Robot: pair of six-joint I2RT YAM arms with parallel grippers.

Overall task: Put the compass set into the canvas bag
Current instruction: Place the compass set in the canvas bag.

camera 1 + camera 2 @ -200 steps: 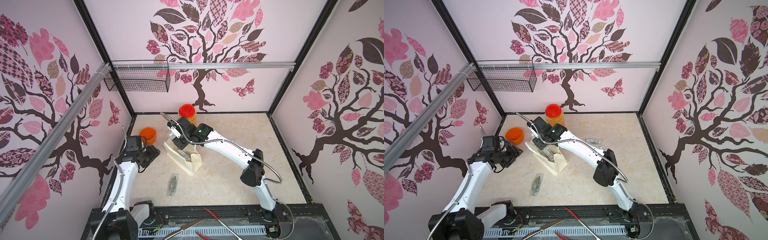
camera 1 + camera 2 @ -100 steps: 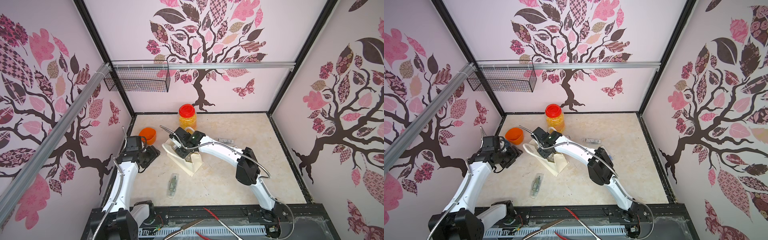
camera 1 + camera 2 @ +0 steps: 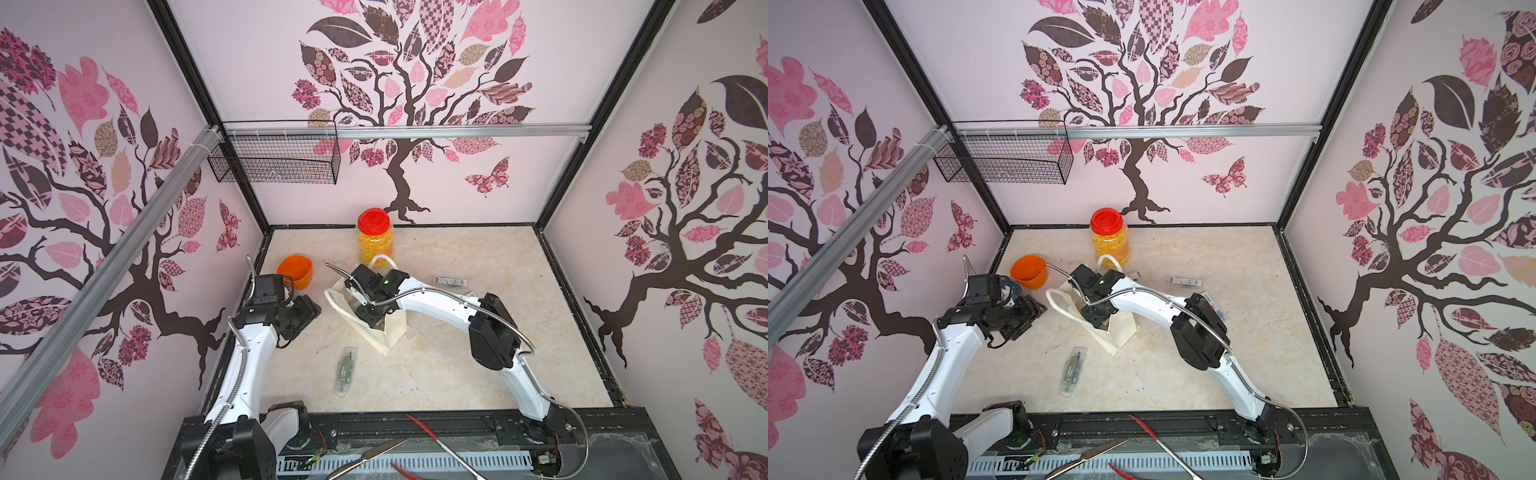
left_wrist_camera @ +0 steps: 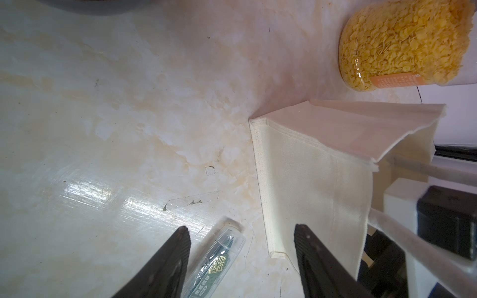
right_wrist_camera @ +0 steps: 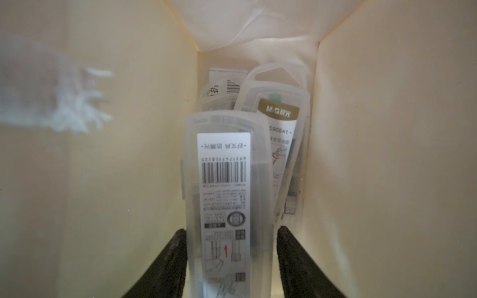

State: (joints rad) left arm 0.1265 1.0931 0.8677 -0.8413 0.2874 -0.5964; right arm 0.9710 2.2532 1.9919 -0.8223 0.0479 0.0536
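Hemmed close on both sides of right gripper (image 5: 230,229) by cloth walls of canvas bag (image 5: 387,154); just ahead of its tips, deeper in, two more clear cases (image 5: 280,113). Parted slightly around compass set (image 5: 223,180) inside the bag, released, sliver of gap at one finger. Outside: left gripper (image 4: 241,227) spread wide, empty.

The canvas bag (image 3: 395,332), a cream cloth tote with white loop handles, stands mouth-up left of the table's centre. The compass set (image 5: 227,196), a clear plastic case with a white barcode label, stands on end inside it against two similar cases (image 5: 278,123); a fourth case (image 3: 347,371) lies flat just near-left of the bag
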